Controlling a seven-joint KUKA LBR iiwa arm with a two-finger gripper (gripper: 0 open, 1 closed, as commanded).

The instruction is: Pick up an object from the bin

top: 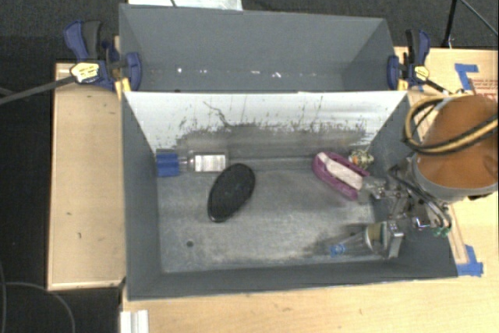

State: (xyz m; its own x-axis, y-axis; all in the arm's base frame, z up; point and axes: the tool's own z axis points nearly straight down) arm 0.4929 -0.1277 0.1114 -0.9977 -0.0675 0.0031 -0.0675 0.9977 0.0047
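**Bin** [144, 246]: grey metal, scuffed floor, four loose things well apart.

**Gripper** [387, 238]: low in the front right corner of the bin, close to the right wall. Whether it is open or closed cannot be told, and nothing is seen held in it.

**Small blue-marked piece** [337, 249]: on the floor by the front wall, just beside the gripper on the side away from the right wall. It is close to the gripper, and so a likely pick. Its kind is too small to tell.

**Purple and white oblong** [338, 171]: lies tilted near the right wall, toward the back, with its right end right at the gripper's upper finger.

**Black oval thing** [231, 192]: lies on the open floor toward the left wall.

**Clear bottle with blue cap** [189, 163]: lies on its side at the foot of the back wall, toward the left corner.

**Step in hand (judged):** settling over a target in a tight corner.
- Centre over the small piece before closing.
- Stay off the right and front walls.
- Close across the piece's narrow side.
- Lift straight up, so that the piece is not scraped off against the walls.

**Writing:** the bottle carries a pale label, but nothing on it can be read. No brand is legible on any of the things.
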